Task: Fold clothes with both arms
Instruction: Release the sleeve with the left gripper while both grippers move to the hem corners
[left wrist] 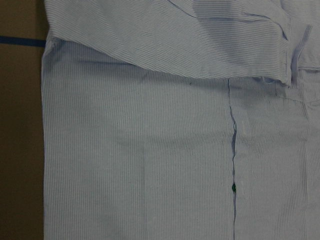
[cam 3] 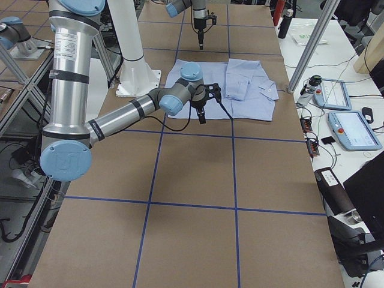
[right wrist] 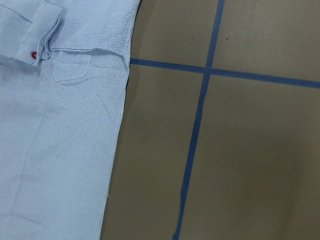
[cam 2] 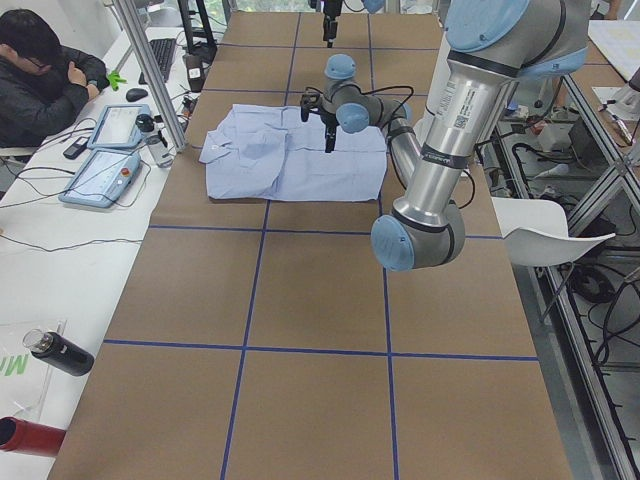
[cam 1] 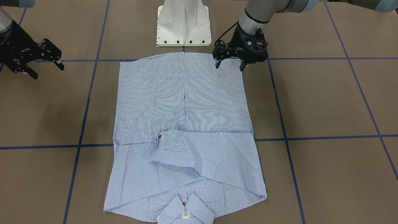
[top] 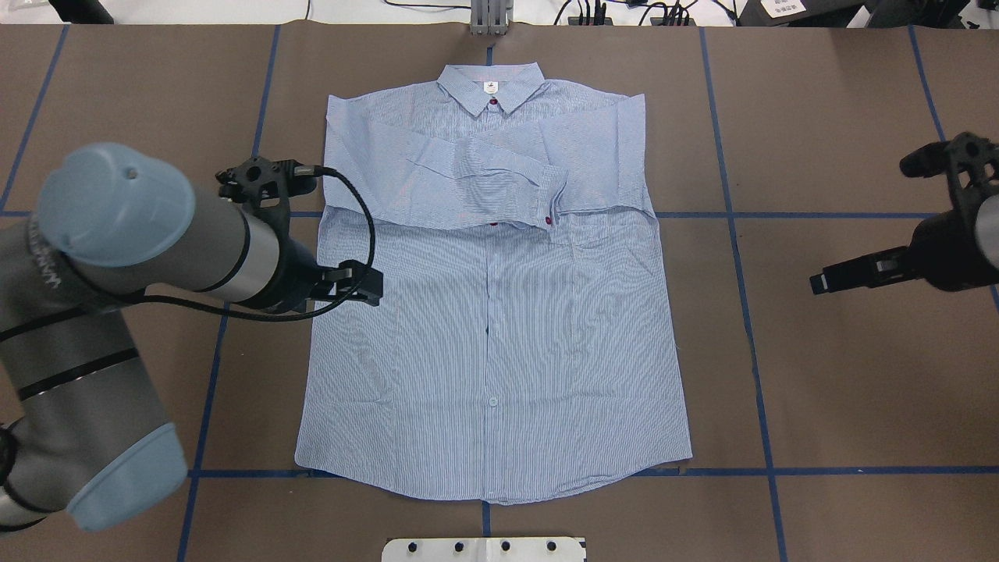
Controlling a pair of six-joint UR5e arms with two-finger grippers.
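The clothes are one blue-and-white striped shirt, lying flat and buttoned, front up. Its collar points away from the robot and both sleeves are folded across the chest. My left gripper hangs open, raised over the shirt's left side and holding nothing. The left wrist view looks down on the shirt body below the folded sleeve. My right gripper is open and empty, well off the shirt's right edge above bare table. The right wrist view catches that shirt edge, with the chest pocket and a red cuff button.
The white pedestal base stands just behind the shirt's hem. Blue tape lines grid the brown table. A person sits at a side desk beyond the collar end, with teach pendants and cables on it.
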